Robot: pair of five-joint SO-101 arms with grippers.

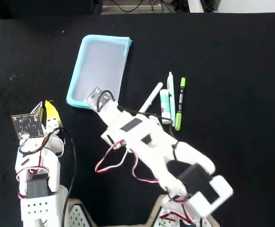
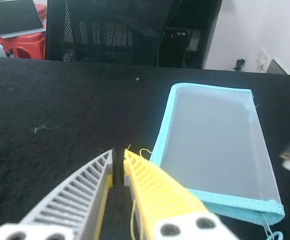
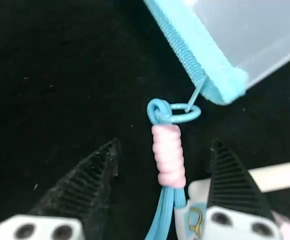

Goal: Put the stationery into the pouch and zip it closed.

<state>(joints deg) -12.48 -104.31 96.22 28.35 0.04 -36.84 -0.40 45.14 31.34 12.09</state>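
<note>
Black counter (image 1: pixel 232 56): lower left of the high view, the left end effector (image 1: pixel 46 105) sits pressed together, short of the pouch (image 1: pixel 99 66) at upper left. The right end effector (image 3: pixel 165 146) is nearer, spread, the zip pull (image 3: pixel 168 160) lying lengthwise between its jaws at the pouch's lower corner in its wrist view; the high view adds loose stationery (image 1: pixel 172 101) right of centre

The left arm (image 1: pixel 35 175) is sitting folded up, and the left gripper (image 2: pixel 117 154) is holding its jaws pressed together. The right arm (image 1: pixel 151 142) is lying stretched out, and the right gripper (image 3: pixel 165 145) is holding its jaws wide apart.
</note>
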